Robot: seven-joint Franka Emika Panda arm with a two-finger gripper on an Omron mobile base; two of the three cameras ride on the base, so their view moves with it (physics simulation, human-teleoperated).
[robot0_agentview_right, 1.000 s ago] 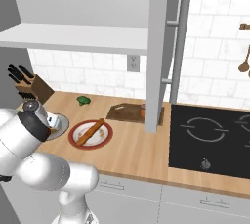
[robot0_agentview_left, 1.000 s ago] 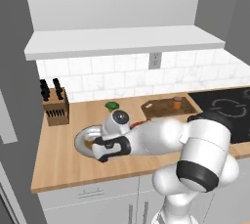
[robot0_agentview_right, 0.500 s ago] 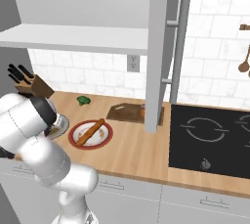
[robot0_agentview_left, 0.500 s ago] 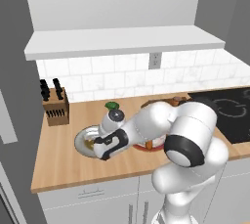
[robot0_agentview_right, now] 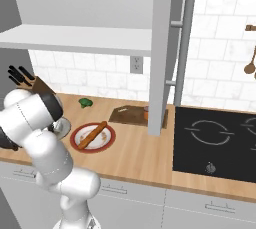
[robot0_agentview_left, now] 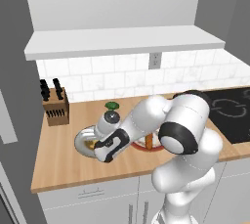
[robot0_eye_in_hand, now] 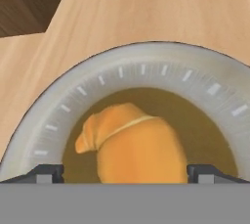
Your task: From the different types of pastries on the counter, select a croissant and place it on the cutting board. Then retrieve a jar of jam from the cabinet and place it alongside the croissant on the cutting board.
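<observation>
On light counter (robot0_agentview_right: 135, 158): grey plate (robot0_eye_in_hand: 205, 78) holding croissant (robot0_eye_in_hand: 134, 142).

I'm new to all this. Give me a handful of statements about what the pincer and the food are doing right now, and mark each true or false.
1. The croissant lies in a grey plate. True.
2. The pincer is clamped shut on the croissant. False: it stands open, one fingertip on each side of the pastry, not yet closed.
3. The long stick pastry lies on a red-rimmed plate. True.
4. The croissant already rests on the cutting board. False: it is in the grey plate; the board sits farther along the counter.
5. A knife block stands by the wall. True.
</observation>
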